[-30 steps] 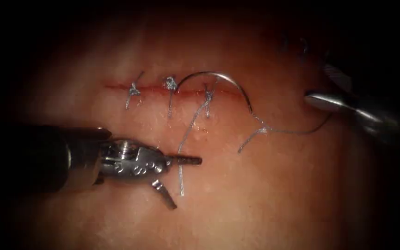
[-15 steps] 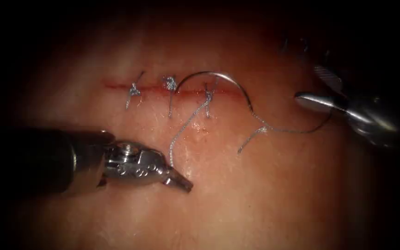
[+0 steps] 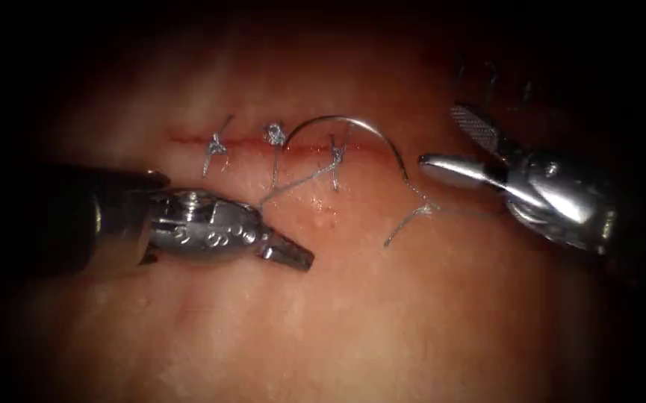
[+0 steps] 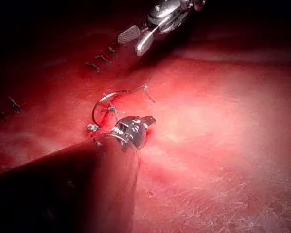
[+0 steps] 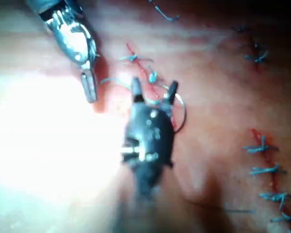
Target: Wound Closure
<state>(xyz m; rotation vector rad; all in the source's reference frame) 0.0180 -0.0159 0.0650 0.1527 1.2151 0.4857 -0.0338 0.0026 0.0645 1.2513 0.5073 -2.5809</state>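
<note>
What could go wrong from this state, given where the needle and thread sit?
1. The left tool is shut on the thread, which runs taut to the stitch at the cut; more pull might tear the tissue or snap thread.
2. The needle lies arched over the cut, held by neither tool; thread tension might drag it.
3. The right tool, open and holding nothing, sits close to the needle's right end and might knock it.
</note>
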